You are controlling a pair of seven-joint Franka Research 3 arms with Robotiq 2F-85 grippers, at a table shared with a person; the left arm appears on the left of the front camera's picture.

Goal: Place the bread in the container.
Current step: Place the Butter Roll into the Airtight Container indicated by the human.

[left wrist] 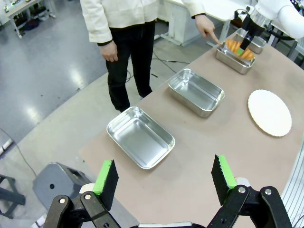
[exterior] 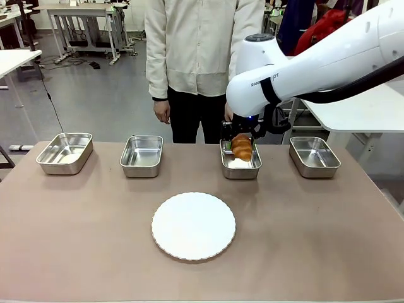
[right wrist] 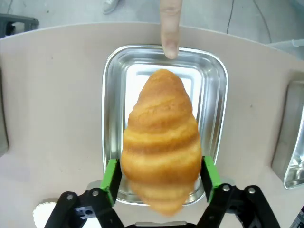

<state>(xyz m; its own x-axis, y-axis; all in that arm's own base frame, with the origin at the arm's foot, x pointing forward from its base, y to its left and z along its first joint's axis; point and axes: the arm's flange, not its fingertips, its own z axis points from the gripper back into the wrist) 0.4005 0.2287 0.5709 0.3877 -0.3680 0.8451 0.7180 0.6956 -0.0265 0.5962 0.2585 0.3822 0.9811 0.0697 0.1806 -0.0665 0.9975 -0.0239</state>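
Between the right gripper's (right wrist: 160, 178) green pads sits the bread (right wrist: 161, 140), above the container (right wrist: 213, 95); whether they squeeze it, I cannot tell.

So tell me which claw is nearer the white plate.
Right. The right claw hangs over a tray just beyond the white plate; the left claw sits off the table's far-left end.

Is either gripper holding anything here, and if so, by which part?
The right gripper has the croissant between its pads at the wide middle, above the tray; whether it still grips cannot be told. The left gripper is open and empty.
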